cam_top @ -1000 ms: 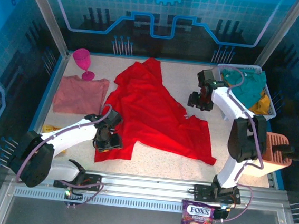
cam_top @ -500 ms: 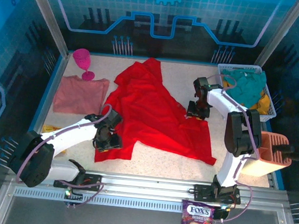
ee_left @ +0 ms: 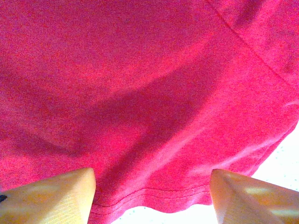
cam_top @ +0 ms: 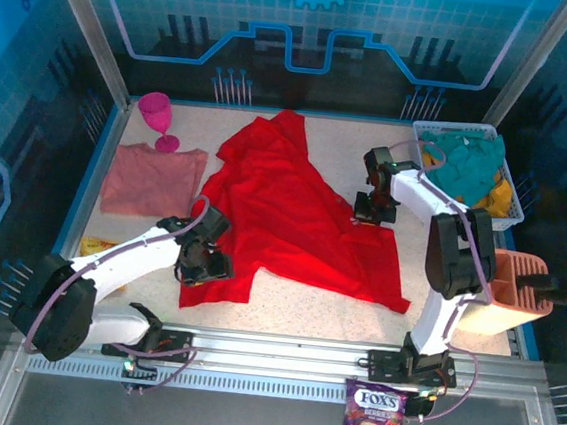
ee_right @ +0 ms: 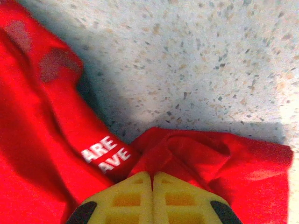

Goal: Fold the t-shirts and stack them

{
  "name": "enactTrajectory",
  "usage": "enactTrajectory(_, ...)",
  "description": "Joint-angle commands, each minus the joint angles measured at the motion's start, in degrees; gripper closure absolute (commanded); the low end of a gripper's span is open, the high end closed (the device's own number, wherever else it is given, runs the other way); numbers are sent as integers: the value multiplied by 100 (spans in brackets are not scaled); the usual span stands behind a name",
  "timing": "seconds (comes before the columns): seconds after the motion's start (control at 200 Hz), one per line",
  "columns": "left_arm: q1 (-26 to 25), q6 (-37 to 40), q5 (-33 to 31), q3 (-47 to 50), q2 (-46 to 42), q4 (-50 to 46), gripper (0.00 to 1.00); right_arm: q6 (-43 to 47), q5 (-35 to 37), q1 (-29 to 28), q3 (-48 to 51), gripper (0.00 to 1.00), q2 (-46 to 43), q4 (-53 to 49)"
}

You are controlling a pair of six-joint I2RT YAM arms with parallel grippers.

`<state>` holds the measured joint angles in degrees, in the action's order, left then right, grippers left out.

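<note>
The bright red t-shirt (cam_top: 283, 213) lies crumpled and spread across the middle of the table. My left gripper (cam_top: 208, 263) hovers at its lower left edge. In the left wrist view it (ee_left: 152, 198) is open, and the stitched hem of the red t-shirt (ee_left: 149, 93) runs between the wide-apart fingertips (ee_left: 84, 186). My right gripper (cam_top: 369, 209) sits at the shirt's right edge. It (ee_right: 152, 173) is shut, with a raised fold of the red t-shirt (ee_right: 201, 149) bunched at its tips, next to white lettering (ee_right: 106, 155). The salmon-pink t-shirt (cam_top: 151, 182) lies folded at the left.
A magenta goblet (cam_top: 155, 115) stands at the back left beside the pink shirt. A white basket (cam_top: 454, 127) with teal and yellow cloth sits back right. A salmon rack (cam_top: 522, 291) stands at the right edge. A candy bag (cam_top: 374, 417) lies off the front rail.
My right gripper has moved down and toward the front onto the red shirt's right edge. The left gripper has shifted only slightly at the lower left hem.
</note>
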<state>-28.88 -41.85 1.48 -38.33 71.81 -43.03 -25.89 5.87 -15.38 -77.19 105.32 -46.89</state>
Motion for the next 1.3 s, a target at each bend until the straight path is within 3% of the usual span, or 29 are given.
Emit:
enactTrajectory(0.0, -30, 110, -120, -246, -64, -24, 33, 166, 472, -263, 173, 100, -628, 5)
enactTrajectory(0.175, 162, 293, 98, -517, 66, 334, 30, 336, 898, -863, 832, 100, -1514, 322)
enactTrajectory(0.36, 353, 448, 311, -957, 242, 813, 29, 343, 1068, -1715, 2263, 100, -2854, 1277)
enactTrajectory(0.535, 410, 476, 959, -1362, 652, 1731, 28, 129, 171, -2006, 3970, 100, -4051, 2718)
enactTrajectory(0.66, 370, 500, 1184, -1817, 1071, 1836, 29, -86, -31, -2022, 4281, 93, -4241, 2563)
enactTrajectory(0.72, 357, 517, 1182, -1863, 1131, 1899, 29, -83, -178, -2030, 4299, 80, -4208, 2336)
enactTrajectory(0.835, 364, 649, 1073, -1888, 1199, 1834, 29, -298, -64, -1890, 4201, 28, -4349, 1917)
enactTrajectory(0.931, 366, 779, 937, -1902, 1197, 1652, 29, -423, -303, -1471, 3995, 17, -4606, 1820)
enactTrajectory(1.096, 513, 815, 840, -1706, 891, 1491, 29, -594, -655, -715, 3234, 20, -4230, 1380)
enactTrajectory(1.296, 767, 923, 818, -1474, 509, 1273, 29, -575, -651, -344, 2711, 33, -3209, 828)
